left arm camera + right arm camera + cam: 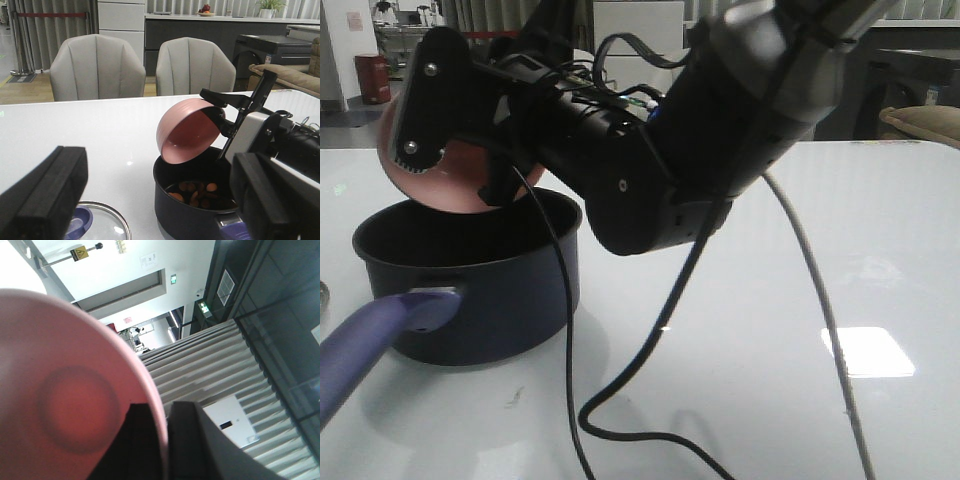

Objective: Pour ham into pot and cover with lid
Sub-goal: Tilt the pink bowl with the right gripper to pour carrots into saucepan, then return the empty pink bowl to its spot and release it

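Observation:
The dark navy pot [480, 290] with its purple handle [370, 340] stands at the front left of the white table. My right gripper [432, 150] is shut on the rim of the pink bowl [455, 185] and holds it tipped steeply over the pot's mouth. In the right wrist view the fingers [187, 440] pinch the bowl's rim [159, 405]. In the left wrist view the bowl [187, 132] looks empty and the ham [197, 192] lies as orange chunks inside the pot [190, 215]. The glass lid [107, 225] lies on the table beside the pot. My left gripper [160, 210] is open and empty.
A black cable [650, 370] from the right arm loops over the table in front of the pot. A grey cable [830, 330] hangs to the right. Two grey chairs [97, 67] stand past the table's far edge.

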Tool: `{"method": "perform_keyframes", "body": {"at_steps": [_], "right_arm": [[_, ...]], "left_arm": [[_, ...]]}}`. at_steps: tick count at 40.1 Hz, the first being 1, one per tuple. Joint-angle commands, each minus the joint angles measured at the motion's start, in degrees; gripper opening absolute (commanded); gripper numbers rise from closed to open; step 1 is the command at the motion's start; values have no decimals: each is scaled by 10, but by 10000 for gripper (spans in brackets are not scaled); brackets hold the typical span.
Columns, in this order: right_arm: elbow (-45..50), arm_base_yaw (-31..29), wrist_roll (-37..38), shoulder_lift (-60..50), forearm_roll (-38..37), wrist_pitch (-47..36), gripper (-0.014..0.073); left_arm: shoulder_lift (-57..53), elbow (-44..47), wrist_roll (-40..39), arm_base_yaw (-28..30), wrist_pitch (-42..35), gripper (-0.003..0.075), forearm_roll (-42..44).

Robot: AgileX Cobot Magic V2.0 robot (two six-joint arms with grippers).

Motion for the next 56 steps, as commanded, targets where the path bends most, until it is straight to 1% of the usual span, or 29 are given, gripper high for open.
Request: {"method": "perform_keyframes", "body": {"at_steps": [1,5,8,12,17,23,27,31,33,38,41,45,49,51,56], "right_arm": [[-16,-1,84,-36,21,-87,135],[-16,-1,197,-50,59,-68,135],[-16,-1,271,-70,90,-27,135],[-16,-1,384,-110,105,61,135],[-16,-3,457,-161,105,188,135],[-16,-4,465,-218,107,349,135],[-16,-11,465,-263,126,464,135],[-16,-30,465,-300,151,571,135],[-16,-45,465,-318,152,622,135],[-16,-99,465,-356,152,739,135],[-16,-144,465,-371,152,808,135],[-16,-203,465,-380,147,879,135],[-16,-258,465,-374,126,938,135],[-16,-279,465,-368,115,960,135],[-16,-322,465,-347,114,1001,135]], "left_arm": [[7,-14,-1,-5,-42,625,0],[7,-14,-1,-5,-42,625,0],[7,-14,-1,-5,-42,625,0],[7,-14,-1,-5,-42,625,0],[7,-14,-1,-5,-42,625,0],[7,-14,-1,-5,-42,625,0],[7,-14,-1,-5,-42,625,0],[7,-14,-1,-5,-42,625,0],[7,-14,-1,-5,-42,625,0],[7,-14,-1,-5,-42,625,0],[7,-14,-1,-5,-42,625,0],[7,-14,-1,-5,-42,625,0],[7,-14,-1,-5,-42,625,0],[7,-14,-1,-5,-42,625,0],[7,-14,-1,-5,-42,625,0]]}}
